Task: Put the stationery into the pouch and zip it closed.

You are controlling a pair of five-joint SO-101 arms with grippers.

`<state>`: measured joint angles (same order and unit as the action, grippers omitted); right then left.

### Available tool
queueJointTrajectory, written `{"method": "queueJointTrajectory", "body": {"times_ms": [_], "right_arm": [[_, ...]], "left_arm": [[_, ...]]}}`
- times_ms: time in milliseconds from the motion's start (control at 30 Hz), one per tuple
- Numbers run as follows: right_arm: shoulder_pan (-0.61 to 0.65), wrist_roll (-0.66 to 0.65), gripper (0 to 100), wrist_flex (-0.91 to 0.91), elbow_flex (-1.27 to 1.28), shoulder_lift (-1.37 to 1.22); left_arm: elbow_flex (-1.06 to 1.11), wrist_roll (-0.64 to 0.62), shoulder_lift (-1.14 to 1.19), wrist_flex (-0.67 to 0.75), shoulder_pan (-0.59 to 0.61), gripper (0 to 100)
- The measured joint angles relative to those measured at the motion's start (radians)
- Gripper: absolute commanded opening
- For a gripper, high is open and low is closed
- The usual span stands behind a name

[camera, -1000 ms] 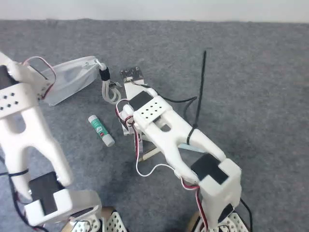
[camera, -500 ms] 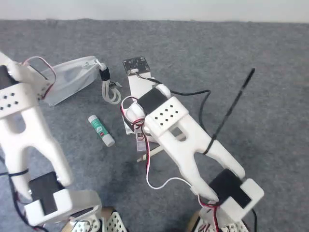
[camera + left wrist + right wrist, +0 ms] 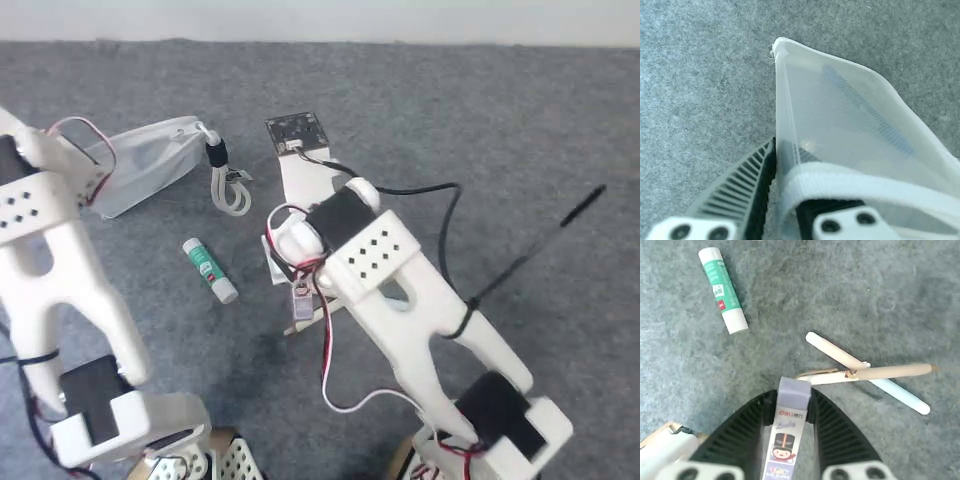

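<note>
Left hand: your left hand [image 3: 785, 175] was clenched on one edge of the pouch [image 3: 840, 130], ribbed finger on the outside and the other finger behind the white trim. The left wrist view gave you that pinch up close. From the high view it was mostly arm, with the pouch sticking out past it.
Pouch: see-through, held up above the bench [image 3: 520, 120] at the far left. Up close a long bluish shape showed through the wall, but I couldn't tell what it was.
Zip end: the high view gave you the black zip pull [image 3: 215, 153] and the white cord loop [image 3: 232, 197] at the pouch's end nearest the right arm.
Right hand: your right hand [image 3: 792, 396] was grasping the eraser [image 3: 787, 430], pinched lengthwise between both fingers, held above the bench mid-scene.
Eraser: the wrist view showed its printed sleeve and greyish tip poking past the fingertips. From above it was just a small tag under the arm.
Glue stick: the glue stick [image 3: 722, 290] lay flat, green label and white cap, between the two arms, well apart from the pouch.
Pens: the beige pen [image 3: 890, 372] lay across the white pen [image 3: 835, 351], touching, just beyond the eraser tip. From above the arm covered most of both.
</note>
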<state>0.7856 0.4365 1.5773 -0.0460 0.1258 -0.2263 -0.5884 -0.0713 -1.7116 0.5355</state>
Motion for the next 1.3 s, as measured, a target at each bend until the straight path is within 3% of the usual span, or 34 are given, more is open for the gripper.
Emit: {"method": "queueJointTrajectory", "body": {"times_ms": [367, 867, 1300], "right_arm": [[0.000, 0.000, 0.6, 0.031, 0.006, 0.166], [0.002, 0.000, 0.6, -0.253, 0.308, 0.443], [0.002, 0.000, 0.6, -0.468, 0.394, 0.531]], "left_arm": [[0.000, 0.000, 0.000, 0.000, 0.000, 1], [0.000, 0.000, 0.000, 0.000, 0.000, 1], [0.000, 0.000, 0.000, 0.000, 0.000, 1]]}}
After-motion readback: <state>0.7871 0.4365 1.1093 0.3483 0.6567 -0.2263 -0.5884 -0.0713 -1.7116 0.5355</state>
